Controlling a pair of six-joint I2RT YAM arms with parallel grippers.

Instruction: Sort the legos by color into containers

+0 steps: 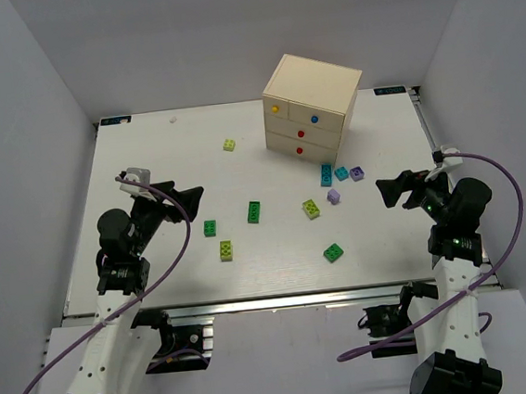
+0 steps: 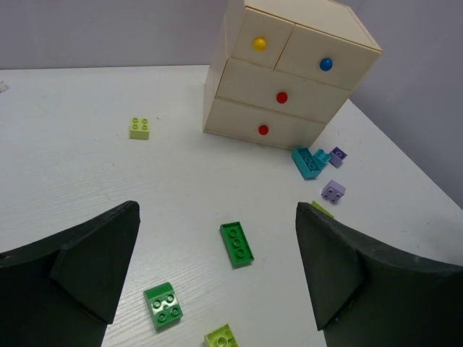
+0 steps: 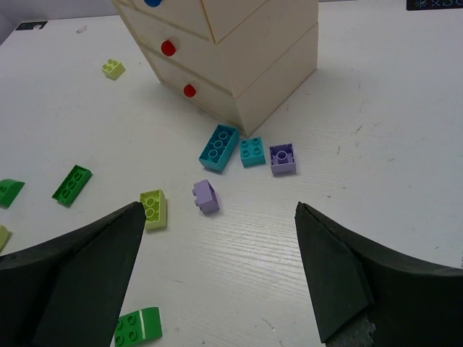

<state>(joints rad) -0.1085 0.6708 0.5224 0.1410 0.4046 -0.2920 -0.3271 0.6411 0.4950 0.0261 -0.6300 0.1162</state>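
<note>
- Nearest the lens at lower left of the top view, the left gripper (image 1: 187, 202) hangs above the table (image 1: 160, 291) with its jaws spread wide and nothing between them.
- Sorting looks not yet begun: all ten legos lie loose on the table and none is in a container.
- Left of centre, a dark green brick (image 1: 210, 227), a lime brick (image 1: 226, 250) and a long green brick (image 1: 255, 212) sit well apart, with bare table all round (the easiest picks, I judge).
- One lone lime brick (image 1: 229, 145) lies toward the upper middle, left of the chest (image 1: 315, 103).
- Every drawer front on the chest is flush shut, the yellow knob (image 2: 259, 43), the blue knob (image 2: 326, 64) and two red ones alike, so a drawer likely has to be pulled before any brick goes in.
- Below the chest, another lime brick (image 1: 312, 209) and a green brick (image 1: 334, 253) lie in the open.
- Room is tighter at the chest's lower right corner: a long teal brick (image 3: 218, 147), a small teal brick (image 3: 252, 151) and a lilac brick (image 3: 282, 159) crowd just beside it, with a second lilac brick (image 3: 205, 196) near them.
- At lower right, the right gripper (image 1: 391, 189) is also wide and empty, near the table's right edge and the side wall.
</note>
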